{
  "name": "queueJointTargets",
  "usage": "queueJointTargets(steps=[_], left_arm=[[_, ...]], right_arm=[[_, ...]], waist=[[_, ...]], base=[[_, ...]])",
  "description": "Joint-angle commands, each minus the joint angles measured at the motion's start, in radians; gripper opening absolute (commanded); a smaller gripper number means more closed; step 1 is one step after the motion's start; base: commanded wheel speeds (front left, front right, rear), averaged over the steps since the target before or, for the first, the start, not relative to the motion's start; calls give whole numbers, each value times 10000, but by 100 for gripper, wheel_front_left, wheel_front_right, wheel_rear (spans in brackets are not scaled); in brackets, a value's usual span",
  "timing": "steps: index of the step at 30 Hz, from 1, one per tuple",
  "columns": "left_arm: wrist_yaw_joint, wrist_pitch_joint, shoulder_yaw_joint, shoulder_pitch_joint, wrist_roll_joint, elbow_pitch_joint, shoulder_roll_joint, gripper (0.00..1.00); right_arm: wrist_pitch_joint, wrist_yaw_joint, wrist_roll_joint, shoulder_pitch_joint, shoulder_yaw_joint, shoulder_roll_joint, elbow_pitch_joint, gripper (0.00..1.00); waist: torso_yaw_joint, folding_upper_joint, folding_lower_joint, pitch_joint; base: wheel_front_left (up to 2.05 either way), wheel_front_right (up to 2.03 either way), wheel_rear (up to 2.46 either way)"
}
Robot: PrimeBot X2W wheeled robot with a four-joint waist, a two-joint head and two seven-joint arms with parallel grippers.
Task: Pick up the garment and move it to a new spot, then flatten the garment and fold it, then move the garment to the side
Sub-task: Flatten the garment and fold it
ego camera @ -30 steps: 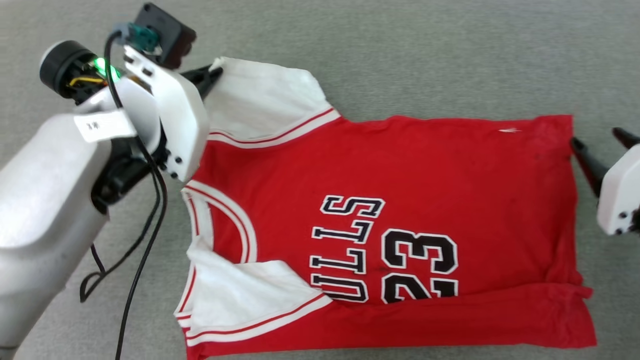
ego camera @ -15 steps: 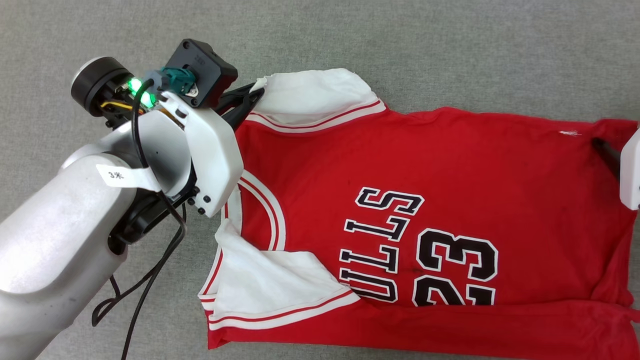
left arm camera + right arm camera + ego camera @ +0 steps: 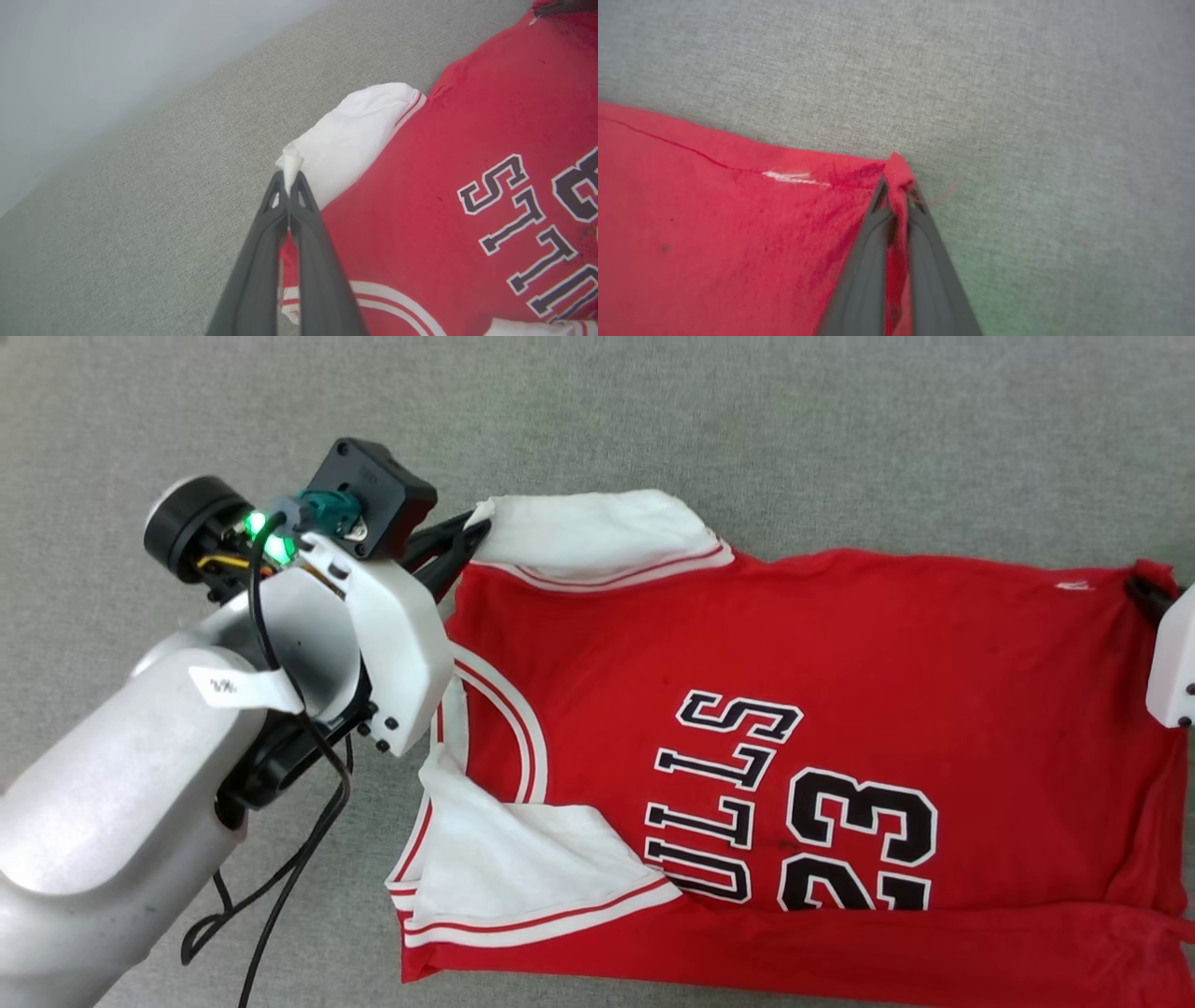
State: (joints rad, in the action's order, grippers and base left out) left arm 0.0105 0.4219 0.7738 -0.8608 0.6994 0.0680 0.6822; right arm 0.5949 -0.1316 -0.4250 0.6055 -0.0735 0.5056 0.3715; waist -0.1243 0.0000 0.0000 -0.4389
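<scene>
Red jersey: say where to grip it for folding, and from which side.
Take the far edge's two corners: the white sleeve tip from the collar end, the red hem corner from the hem end. The jersey lies flat, so its edges probably pinch best. The left gripper and right gripper are shut there.

txt: "ULLS" + "23", blk w/ white edge | on: garment [image 3: 840, 644] chest | arm tag [image 3: 245, 688]: illegible

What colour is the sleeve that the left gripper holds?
The sleeve is white with red-striped trim; best seen in the left wrist view.
</scene>
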Motion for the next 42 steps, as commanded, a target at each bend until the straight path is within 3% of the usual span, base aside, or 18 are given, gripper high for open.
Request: queueJointTargets(steps=[1, 12, 25, 35, 42], left_arm=[[54, -96, -15, 148, -10, -51, -14, 0], [538, -884, -160, 1386, 374, -382, 61, 0], [1048, -1258, 178, 3495, 812, 168, 530, 0], [1396, -1212, 738, 4932, 984, 454, 805, 0], [1335, -1194, 1093, 5420, 873, 29, 856, 0]], right_arm=[[-149, 19, -52, -198, 68, -65, 126, 0], [-1649, 17, -928, -1300, 1078, -667, 219, 0], [-2219, 14, -2397, -3997, 1365, -935, -1138, 0], [-1905, 16, -3009, -5897, 840, -427, -2055, 0], [-1731, 14, -3076, -6440, 324, 258, -2256, 0]], waist=[[17, 0, 0, 208], [55, 0, 0, 1589], [-106, 0, 0, 2774], [-64, 0, 0, 3098], [19, 0, 0, 3156]], base=[[0, 0, 0], [0, 0, 0], [0, 0, 0], [0, 0, 0], [0, 0, 0]])
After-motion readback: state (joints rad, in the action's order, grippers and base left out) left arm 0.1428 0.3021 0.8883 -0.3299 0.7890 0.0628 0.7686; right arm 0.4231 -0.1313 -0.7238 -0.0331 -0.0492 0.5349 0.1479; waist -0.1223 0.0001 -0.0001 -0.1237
